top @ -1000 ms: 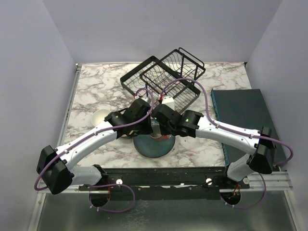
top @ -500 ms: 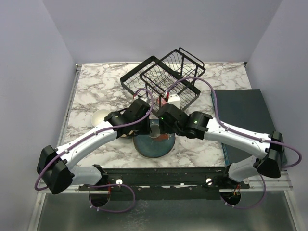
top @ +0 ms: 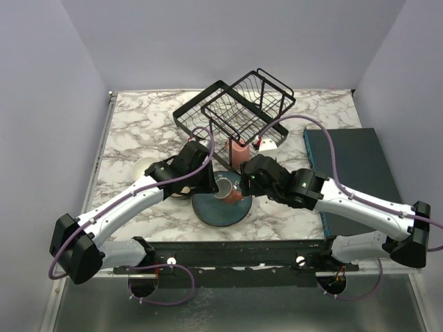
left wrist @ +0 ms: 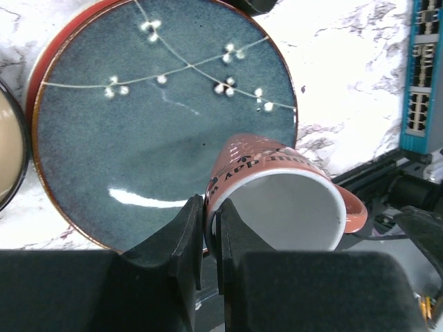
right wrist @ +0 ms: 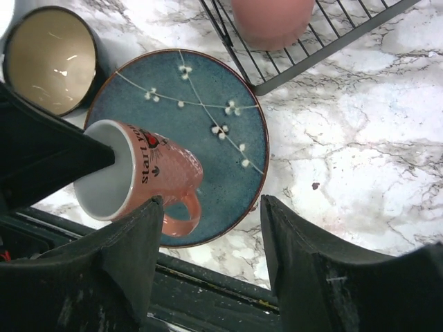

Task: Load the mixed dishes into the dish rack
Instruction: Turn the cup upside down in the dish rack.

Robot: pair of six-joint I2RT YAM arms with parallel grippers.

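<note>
A pink mug (left wrist: 277, 187) (right wrist: 145, 176) (top: 227, 190) hangs tilted over the dark teal-blue plate (left wrist: 152, 117) (right wrist: 208, 138) (top: 218, 211). My left gripper (left wrist: 208, 207) (top: 211, 183) is shut on its rim, one finger inside and one outside. Just right of the mug's handle, my right gripper (right wrist: 211, 207) (top: 243, 185) is open and holds nothing. A second pink mug (top: 239, 153) (right wrist: 270, 21) stands upside down in the lower tray of the black wire dish rack (top: 235, 114). A dark bowl with tan inside (right wrist: 52, 59) sits left of the plate.
A white bowl (top: 143, 166) rests on the marble at the left. A dark teal slab (top: 349, 173) lies along the right side. A red edge (left wrist: 31, 76) shows under the blue plate. The table's near rail (right wrist: 208, 290) runs just below the plate.
My right gripper has opened and drawn back to the right, uncovering the upside-down mug in the rack. The left gripper has stayed over the plate with its mug.
</note>
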